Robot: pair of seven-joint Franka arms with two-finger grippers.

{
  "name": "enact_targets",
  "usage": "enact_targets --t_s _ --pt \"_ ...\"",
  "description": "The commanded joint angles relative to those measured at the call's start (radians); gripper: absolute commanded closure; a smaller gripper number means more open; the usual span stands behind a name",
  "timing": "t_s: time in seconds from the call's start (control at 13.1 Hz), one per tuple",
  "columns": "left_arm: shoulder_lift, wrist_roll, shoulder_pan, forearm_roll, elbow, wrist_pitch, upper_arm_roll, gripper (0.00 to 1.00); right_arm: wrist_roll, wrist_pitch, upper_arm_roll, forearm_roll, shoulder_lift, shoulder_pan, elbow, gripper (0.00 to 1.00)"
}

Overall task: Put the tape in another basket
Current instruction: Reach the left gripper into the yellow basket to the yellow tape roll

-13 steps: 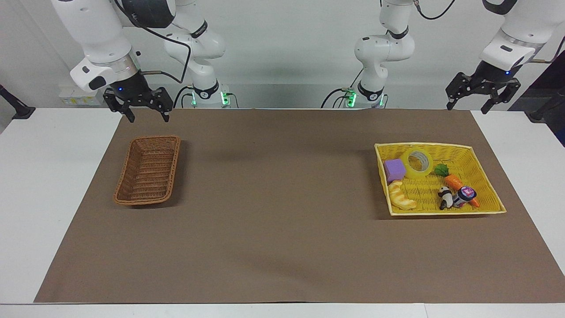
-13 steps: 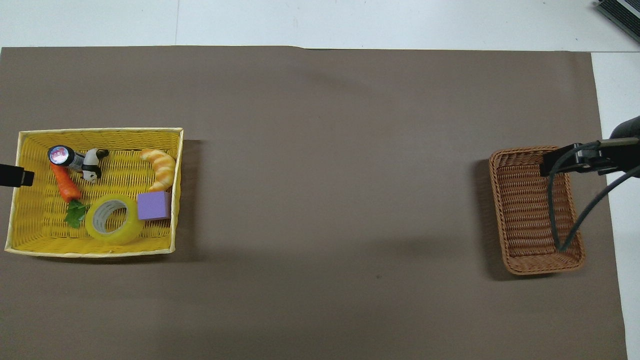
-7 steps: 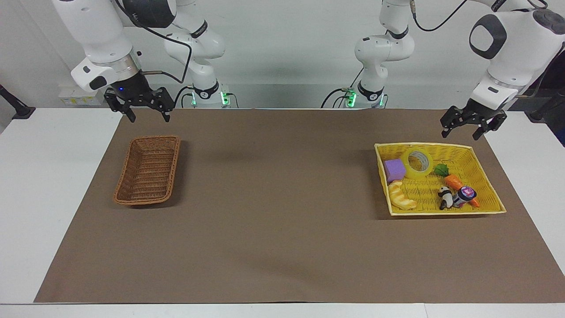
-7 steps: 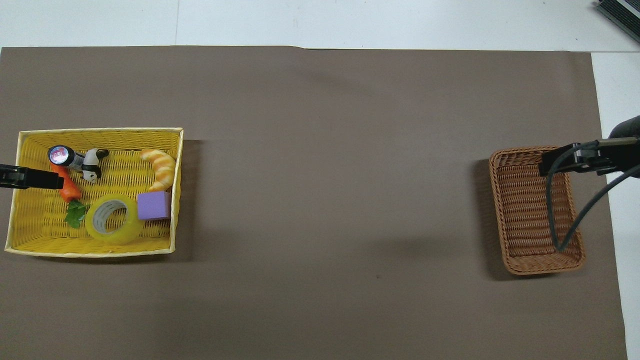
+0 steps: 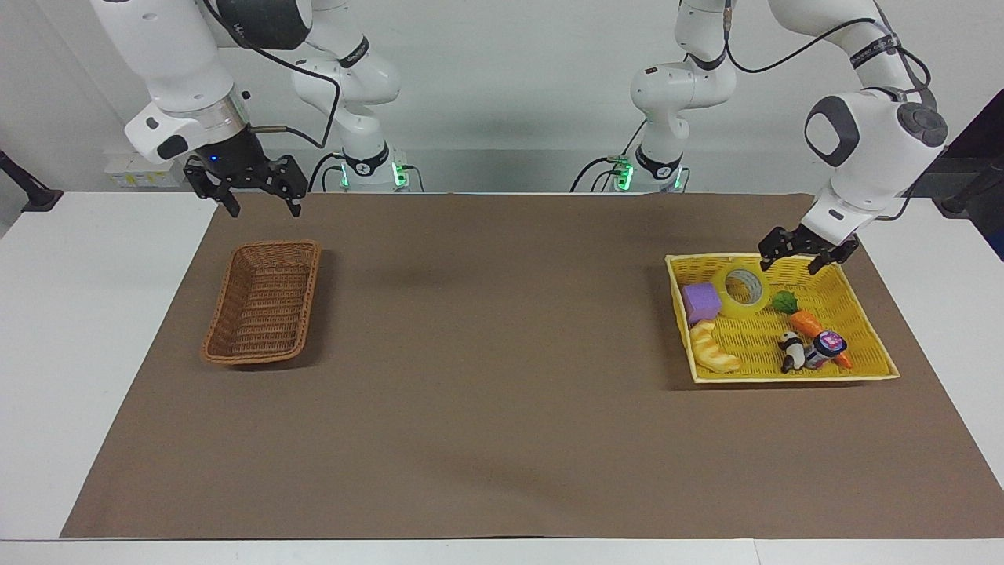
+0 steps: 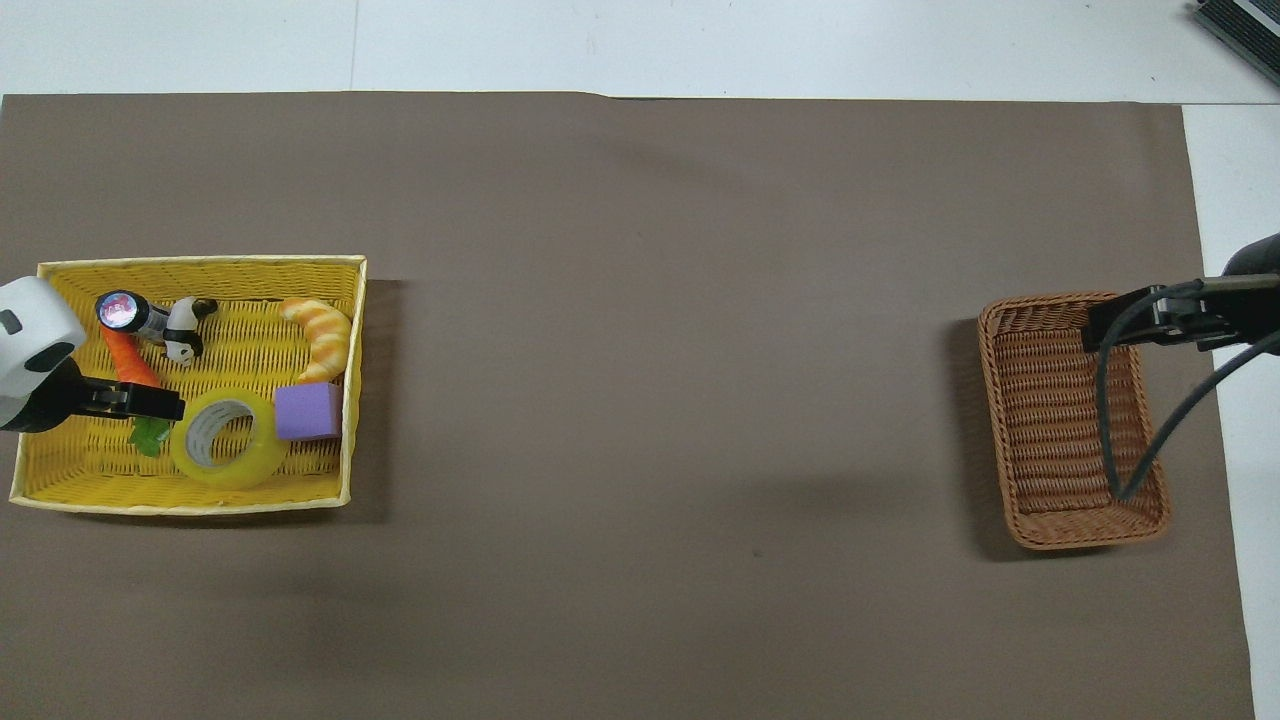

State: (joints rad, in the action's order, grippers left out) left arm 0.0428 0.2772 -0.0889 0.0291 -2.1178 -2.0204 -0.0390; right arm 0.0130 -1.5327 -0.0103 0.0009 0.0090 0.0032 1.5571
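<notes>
The tape [image 5: 741,290] [image 6: 225,450], a yellow translucent roll with a grey-white core, lies flat in the yellow mesh basket [image 5: 792,377] [image 6: 180,505], at the side nearest the robots, beside a purple cube [image 5: 700,300]. My left gripper [image 5: 791,267] [image 6: 150,402] hangs open above the inside of that basket, close to the tape and not touching it. The brown wicker basket [image 5: 235,357] [image 6: 1085,535] stands empty at the right arm's end of the table. My right gripper [image 5: 265,210] [image 6: 1100,328] waits open in the air over its end away from the robots.
The yellow basket also holds a croissant [image 5: 712,349], a carrot [image 5: 808,323], a panda figure [image 5: 791,351] and a small pink-lidded jar [image 5: 827,345]. A brown mat [image 5: 502,408] covers the table between the two baskets.
My left arm has swung in and come down from high over the yellow basket to lower above its inside by the tape. The right arm has stayed put.
</notes>
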Motion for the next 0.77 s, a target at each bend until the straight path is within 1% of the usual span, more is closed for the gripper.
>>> enact_targets --t_s 0.0,0.08,0.15,0.23,0.31,0.38,0.46,0.54,0.61,0.69 --pt "-0.04 0.008 -0.009 -0.011 -0.059 -0.087 0.005 0.0 0.018 0.0 0.003 0.022 -0.021 -0.029 0.021 0.0" --pt "-0.05 0.001 -0.009 -0.011 -0.085 -0.136 0.005 0.0 0.016 0.0 0.004 0.022 -0.02 -0.028 0.02 0.0" --pt "-0.067 -0.001 -0.011 -0.011 -0.093 -0.159 0.004 0.0 0.021 0.0 0.007 0.025 -0.021 -0.026 0.021 0.0" --pt "-0.073 0.002 -0.018 -0.011 -0.1 -0.166 0.004 0.0 0.021 -0.003 0.006 0.078 -0.026 -0.029 0.03 0.0" --pt "-0.073 0.004 -0.032 -0.011 -0.115 -0.173 0.005 0.0 0.019 -0.012 0.001 0.171 -0.041 -0.046 0.059 0.0" --pt "-0.069 0.01 -0.035 -0.011 -0.128 -0.184 0.004 0.08 0.016 -0.039 0.003 0.227 -0.07 -0.061 0.105 0.0" --pt "-0.069 0.011 -0.035 -0.011 -0.128 -0.182 0.004 0.23 0.022 -0.081 0.003 0.244 -0.089 -0.054 0.142 0.0" --pt "-0.066 0.014 -0.035 -0.011 -0.129 -0.176 0.004 0.5 0.022 -0.11 0.012 0.254 -0.102 -0.051 0.176 0.0" --pt "-0.066 0.014 -0.034 -0.011 -0.129 -0.167 0.005 0.77 0.022 -0.138 0.016 0.307 -0.113 -0.051 0.205 0.0" --pt "-0.066 0.014 -0.029 -0.011 -0.128 -0.161 0.004 1.0 0.019 -0.168 0.018 0.364 -0.115 -0.049 0.236 0.0"
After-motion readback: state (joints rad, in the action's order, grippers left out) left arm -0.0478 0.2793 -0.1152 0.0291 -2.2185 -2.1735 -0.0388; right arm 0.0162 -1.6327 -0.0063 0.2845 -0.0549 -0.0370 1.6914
